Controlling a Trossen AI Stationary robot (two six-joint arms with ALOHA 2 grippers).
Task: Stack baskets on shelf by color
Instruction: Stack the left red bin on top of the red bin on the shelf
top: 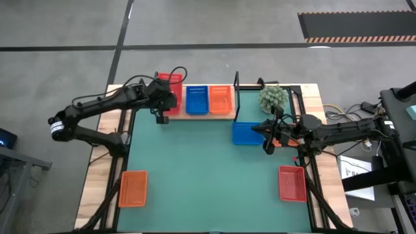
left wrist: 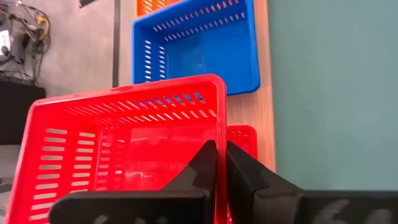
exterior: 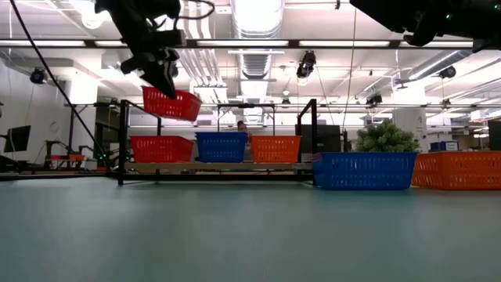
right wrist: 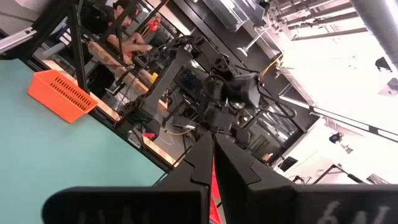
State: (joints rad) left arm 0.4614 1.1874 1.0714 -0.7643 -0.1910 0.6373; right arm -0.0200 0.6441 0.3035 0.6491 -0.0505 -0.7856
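The left gripper [top: 162, 116], in the upper left of the high view, is clamped on the rim of a red basket [exterior: 171, 103] and holds it in the air; in the left wrist view its two dark fingers [left wrist: 205, 163] are pinched together over the near wall of that basket, with a second red basket [left wrist: 242, 138] showing directly beneath. In the low view the lifted basket hangs tilted above the red basket standing at the left end of the shelf [exterior: 219, 167], with a clear gap between the two. Along the shelf, to the right of the red one, sit a blue basket [exterior: 221, 146] and an orange basket [exterior: 275, 149]. The step in hand looks like stacking red on red: the next move calls for levelling the carried basket, lining its walls up with the one below, lowering until it nests, and only then letting go. The right gripper [top: 269, 144], at centre right of the high view, has its fingers closed with a sliver of red between them in its wrist view, though what that red belongs to cannot be told. It sits just beside another blue basket [top: 247, 133] on the green table [top: 201, 175], off the right end of the shelf. Still loose on the table are an orange basket [top: 133, 188] at lower left and a red basket [top: 292, 183] at lower right.
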